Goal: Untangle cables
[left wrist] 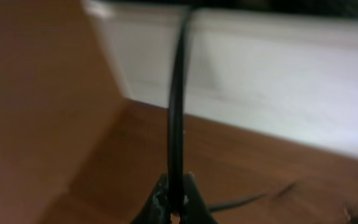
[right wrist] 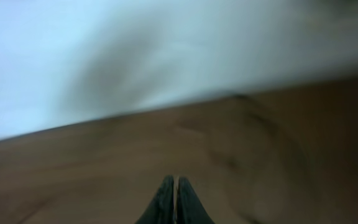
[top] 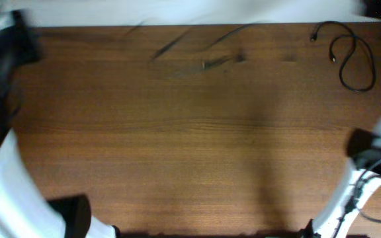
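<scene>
A black cable (top: pixel 357 61) lies in a loose loop at the table's far right corner. A second thin dark cable (top: pixel 197 47) shows as a blurred streak across the far middle of the table. My left gripper (left wrist: pixel 178 200) is shut on a black cable (left wrist: pixel 178 112) that runs straight up from the jaws. In the overhead view the left gripper (top: pixel 15 41) is a dark blur at the far left. My right gripper (right wrist: pixel 176 190) is shut with nothing seen between its fingers. It sits at the right edge in the overhead view (top: pixel 364 143).
The wooden table (top: pixel 190 145) fills the view, with a white wall or surface (top: pixel 177 12) behind its far edge. The arms' own black wiring (top: pixel 376 192) hangs at the near right corner.
</scene>
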Available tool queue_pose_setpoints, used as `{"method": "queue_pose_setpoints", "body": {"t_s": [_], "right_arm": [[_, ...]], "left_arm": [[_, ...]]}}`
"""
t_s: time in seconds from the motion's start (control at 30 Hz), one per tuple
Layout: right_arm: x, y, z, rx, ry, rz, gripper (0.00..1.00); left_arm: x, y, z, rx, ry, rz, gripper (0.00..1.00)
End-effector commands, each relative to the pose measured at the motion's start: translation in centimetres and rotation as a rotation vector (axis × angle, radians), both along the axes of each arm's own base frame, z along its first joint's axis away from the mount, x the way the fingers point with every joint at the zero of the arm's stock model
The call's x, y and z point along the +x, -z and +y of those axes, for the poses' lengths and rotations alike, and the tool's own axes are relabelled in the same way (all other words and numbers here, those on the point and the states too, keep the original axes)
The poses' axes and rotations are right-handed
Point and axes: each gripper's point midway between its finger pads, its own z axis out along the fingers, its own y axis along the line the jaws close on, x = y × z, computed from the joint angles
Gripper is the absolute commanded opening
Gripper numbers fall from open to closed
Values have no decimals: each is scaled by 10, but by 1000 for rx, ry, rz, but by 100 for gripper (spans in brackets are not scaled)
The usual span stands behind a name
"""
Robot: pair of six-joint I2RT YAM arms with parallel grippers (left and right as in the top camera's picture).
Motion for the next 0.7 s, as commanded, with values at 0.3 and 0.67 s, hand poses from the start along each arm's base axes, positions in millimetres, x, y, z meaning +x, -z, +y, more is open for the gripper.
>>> {"method": "queue_pose_setpoints", "body": {"t_s": [0.3, 0.67], "right_arm": [[-18, 0, 8, -16, -92, 32, 4], [-5, 13, 256, -137, -711, 59, 72]], "left_arm": [[-30, -23, -2, 3, 18, -83, 0], [22, 9, -44, -66, 219, 16, 0]]}}
